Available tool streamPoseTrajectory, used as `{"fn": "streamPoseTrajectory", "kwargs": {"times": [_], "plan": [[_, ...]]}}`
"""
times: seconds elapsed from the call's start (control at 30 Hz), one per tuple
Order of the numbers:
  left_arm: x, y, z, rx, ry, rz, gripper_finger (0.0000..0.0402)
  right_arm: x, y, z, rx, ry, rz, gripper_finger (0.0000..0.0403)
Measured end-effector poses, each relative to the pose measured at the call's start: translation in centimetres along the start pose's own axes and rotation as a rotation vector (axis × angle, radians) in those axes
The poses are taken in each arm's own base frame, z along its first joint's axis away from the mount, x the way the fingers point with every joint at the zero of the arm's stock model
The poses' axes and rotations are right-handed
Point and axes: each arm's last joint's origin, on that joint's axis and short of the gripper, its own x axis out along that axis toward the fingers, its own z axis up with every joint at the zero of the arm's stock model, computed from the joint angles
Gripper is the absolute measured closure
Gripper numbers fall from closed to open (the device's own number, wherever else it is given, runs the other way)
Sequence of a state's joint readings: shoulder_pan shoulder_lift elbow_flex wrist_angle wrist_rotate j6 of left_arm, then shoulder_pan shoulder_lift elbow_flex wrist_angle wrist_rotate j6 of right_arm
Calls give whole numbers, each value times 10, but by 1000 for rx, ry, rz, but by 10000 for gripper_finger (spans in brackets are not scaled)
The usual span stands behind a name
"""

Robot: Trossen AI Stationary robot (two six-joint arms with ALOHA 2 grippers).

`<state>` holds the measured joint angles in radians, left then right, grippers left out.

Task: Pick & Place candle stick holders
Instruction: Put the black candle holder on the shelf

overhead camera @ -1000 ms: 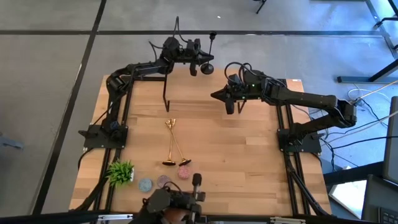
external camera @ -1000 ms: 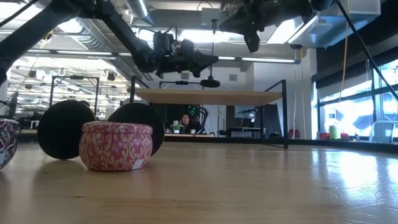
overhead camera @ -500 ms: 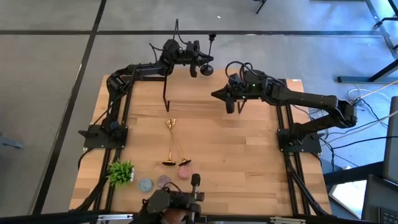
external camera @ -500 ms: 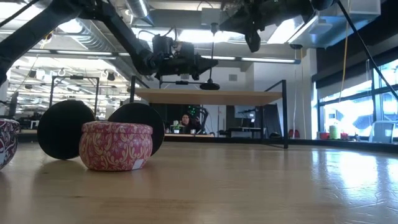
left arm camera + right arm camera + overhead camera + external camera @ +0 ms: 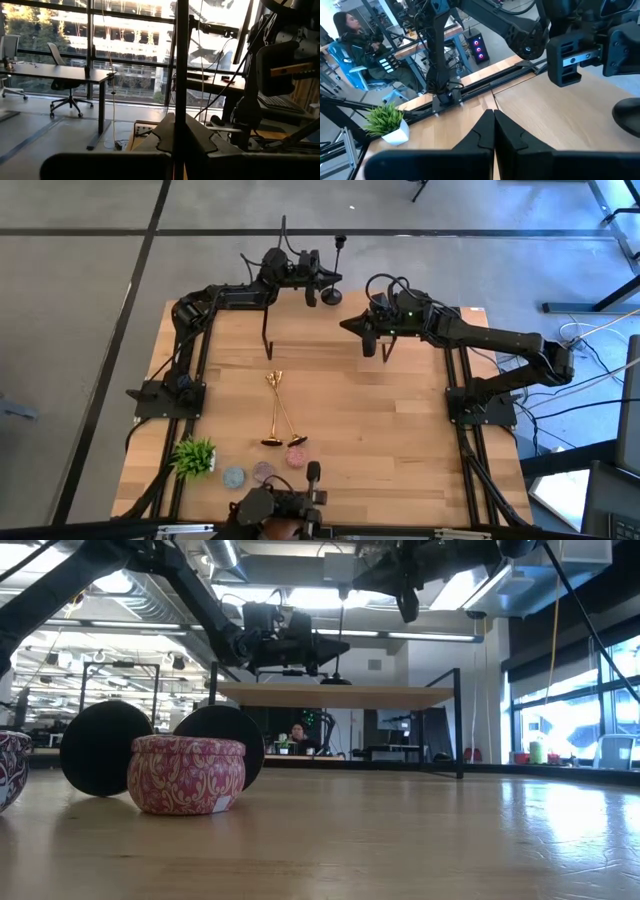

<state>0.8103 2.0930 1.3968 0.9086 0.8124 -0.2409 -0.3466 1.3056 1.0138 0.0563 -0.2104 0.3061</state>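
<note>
aloft, the left gripper (image 5: 318, 277) clamps the black candlestick (image 5: 335, 268) above the table's far edge; right gripper (image 5: 368, 345) clenched, empty. gold candlesticks (image 5: 278, 412) lie mid-table. next: lower and set it upright.
</note>
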Motion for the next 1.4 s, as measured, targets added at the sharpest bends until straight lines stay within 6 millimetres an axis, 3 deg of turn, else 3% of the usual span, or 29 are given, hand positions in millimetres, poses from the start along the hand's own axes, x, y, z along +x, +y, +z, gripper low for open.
{"fn": "streamPoseTrajectory", "kwargs": {"times": [0.5,1.4], "plan": [[6,-5,-7,-13,40,6,386,1,3,-1,-2,4,11,402],[1,1,-8,-140,58,38,374,1,4,-2,-2,8,15,403]]}}
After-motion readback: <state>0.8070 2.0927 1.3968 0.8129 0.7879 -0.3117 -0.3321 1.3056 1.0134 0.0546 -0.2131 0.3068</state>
